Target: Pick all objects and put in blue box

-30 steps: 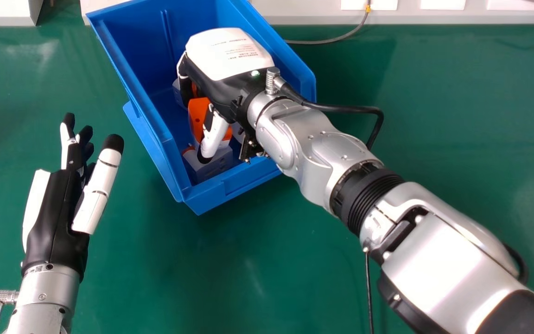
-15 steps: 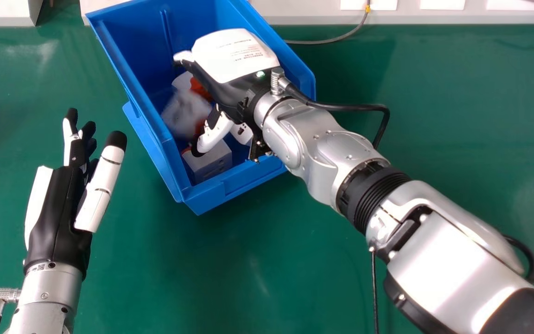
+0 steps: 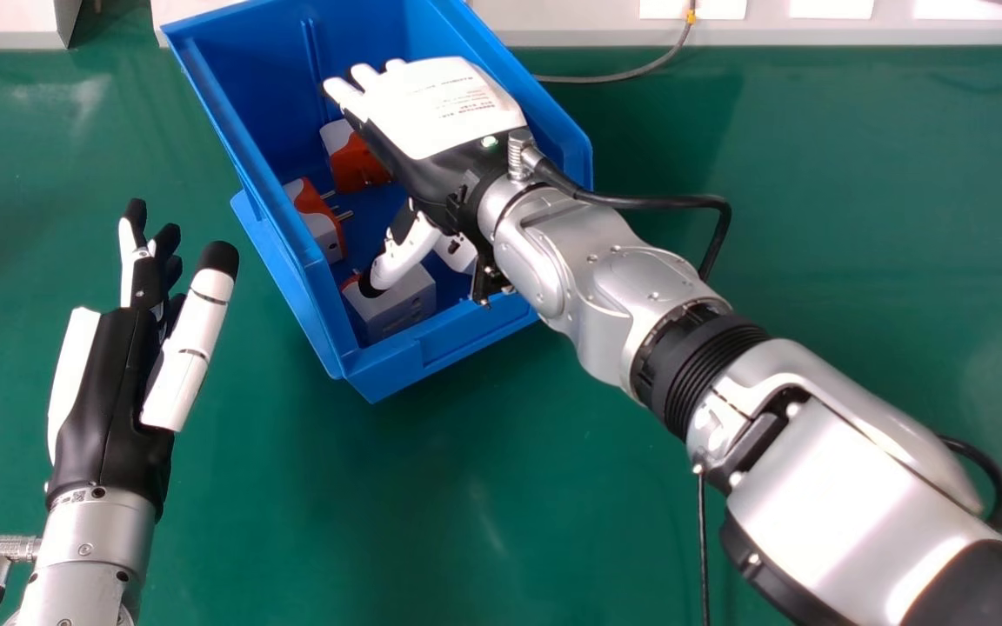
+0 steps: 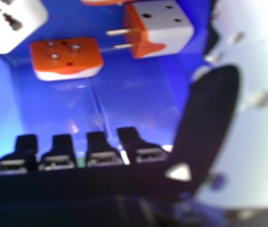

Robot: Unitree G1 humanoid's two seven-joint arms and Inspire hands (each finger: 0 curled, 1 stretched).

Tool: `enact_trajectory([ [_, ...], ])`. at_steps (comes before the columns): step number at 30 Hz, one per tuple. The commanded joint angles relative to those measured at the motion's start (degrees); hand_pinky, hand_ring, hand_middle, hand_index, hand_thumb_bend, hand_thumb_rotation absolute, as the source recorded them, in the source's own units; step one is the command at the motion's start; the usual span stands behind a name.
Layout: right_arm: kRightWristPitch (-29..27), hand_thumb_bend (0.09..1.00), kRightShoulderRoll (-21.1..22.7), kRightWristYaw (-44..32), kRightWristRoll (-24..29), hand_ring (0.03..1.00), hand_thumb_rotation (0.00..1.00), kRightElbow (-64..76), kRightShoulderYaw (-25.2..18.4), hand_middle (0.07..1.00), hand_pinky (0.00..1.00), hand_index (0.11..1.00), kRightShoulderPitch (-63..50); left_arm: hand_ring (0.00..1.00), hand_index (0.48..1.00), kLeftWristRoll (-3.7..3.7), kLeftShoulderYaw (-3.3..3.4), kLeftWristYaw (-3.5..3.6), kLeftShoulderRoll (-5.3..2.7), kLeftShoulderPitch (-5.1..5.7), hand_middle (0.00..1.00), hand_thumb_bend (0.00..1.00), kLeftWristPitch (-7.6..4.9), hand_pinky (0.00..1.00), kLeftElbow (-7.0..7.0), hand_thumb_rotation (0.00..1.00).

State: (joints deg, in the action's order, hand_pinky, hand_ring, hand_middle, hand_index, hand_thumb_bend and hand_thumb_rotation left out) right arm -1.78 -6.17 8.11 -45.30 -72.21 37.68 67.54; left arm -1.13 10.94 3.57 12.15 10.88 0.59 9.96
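My right hand (image 3: 440, 113) is over the blue box (image 3: 336, 343), palm down with fingers straight and nothing held. Inside the box lie an orange-and-white adapter (image 3: 353, 165) below its fingers, another orange-and-white adapter (image 3: 318, 222) with metal pins by the left wall, and a white adapter (image 3: 394, 303) in the near corner under the thumb. Part of one more white piece (image 3: 456, 250) shows beneath the wrist. In the right hand view, the fingertips of my right hand (image 4: 96, 151) face the pinned adapter (image 4: 159, 29), the orange adapter (image 4: 66, 59) and a white one (image 4: 12, 22). My left hand (image 3: 110, 374) is open beside the box.
The green table (image 3: 484, 487) surrounds the box. Behind it runs a pale ledge (image 3: 571, 26) with a grey cable (image 3: 640, 71). The right forearm (image 3: 640, 278) crosses the box's right wall.
My right hand has uncurled its fingers and shifted slightly right; the pinned adapter has dropped from it to the left side of the box floor. The left hand has barely moved.
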Motion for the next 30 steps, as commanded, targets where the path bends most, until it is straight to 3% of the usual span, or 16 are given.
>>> enact_trajectory([
  [1,0.42,0.625,0.96,1.13,0.78,0.998,0.36,1.58,-0.92,1.0,0.96,0.958,0.45,1.0,0.977,-0.25,-0.16,-0.06,0.15,-0.83,1.0,0.56,-1.12,0.97,0.13,0.9],
  [7,2.01,0.544,2.86,2.36,1.76,0.997,0.31,9.95,-2.91,1.0,0.96,0.957,-3.26,1.0,0.977,-0.06,0.14,0.16,0.51,-1.28,1.0,0.55,-1.69,0.98,-1.06,0.9],
  [10,3.06,0.531,6.33,6.02,1.04,0.997,0.3,24.93,-4.19,1.0,0.96,0.957,-12.23,1.0,0.977,0.04,0.24,0.31,0.71,-1.79,1.0,0.55,-2.03,0.98,-1.95,0.9],
  [14,4.07,0.496,10.79,7.84,-1.52,0.995,0.21,43.65,-5.11,1.0,0.96,0.953,-23.24,1.0,0.978,0.27,0.66,0.55,1.13,-2.5,1.0,0.55,-2.24,0.98,-3.04,0.9],
  [19,2.83,0.459,16.4,8.15,-3.44,0.997,0.15,64.73,-7.84,1.0,0.99,0.948,-36.05,1.0,0.98,-0.01,0.77,0.49,1.43,-3.29,1.0,0.55,-2.65,0.98,-4.08,0.9],
  [25,-1.05,0.411,19.97,10.06,-0.84,0.999,0.17,78.11,-13.06,1.0,1.0,0.947,-48.06,1.0,0.981,0.03,0.98,0.51,1.82,-5.02,1.0,0.55,-4.12,0.98,-6.91,0.9],
  [30,-3.6,0.367,20.19,11.31,2.69,1.0,0.2,83.08,-18.24,1.0,1.0,0.951,-56.85,1.0,0.981,-0.05,1.1,0.44,2.23,-6.32,1.0,0.53,-5.6,0.98,-9.48,0.89],
])
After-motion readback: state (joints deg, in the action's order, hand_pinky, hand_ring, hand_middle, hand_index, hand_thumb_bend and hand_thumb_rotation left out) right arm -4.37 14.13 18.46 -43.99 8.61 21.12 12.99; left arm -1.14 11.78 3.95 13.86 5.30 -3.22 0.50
